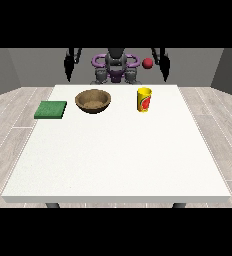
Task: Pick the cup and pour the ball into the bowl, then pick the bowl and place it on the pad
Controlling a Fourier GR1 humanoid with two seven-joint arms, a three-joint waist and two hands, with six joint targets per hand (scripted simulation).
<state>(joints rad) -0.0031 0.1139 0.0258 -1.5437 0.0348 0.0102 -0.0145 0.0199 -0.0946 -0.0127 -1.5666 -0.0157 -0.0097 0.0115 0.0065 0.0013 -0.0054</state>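
Grey walls and a pale plank floor surrounded a large white table, with the robot small behind its far edge. Both arms hung down beside the body, behind the table. The hand at the view's left pointed downward and held nothing; whether its fingers were straight or curled could not be told. The hand at the view's right hung the same way, also with nothing in it, its fingers just as unclear.

A red ball showed in the air just beside the hand at the view's right, on that hand's inner side and at about its height, apart from it. The yellow cup stood upright on the table, nearer the camera than that hand and a little inward of it. The brown wooden bowl sat upright between the two hands' lines, nearer the camera than both. The green pad lay flat near the table's edge, outward of the hand at the view's left and closer to the camera, apart from the bowl.
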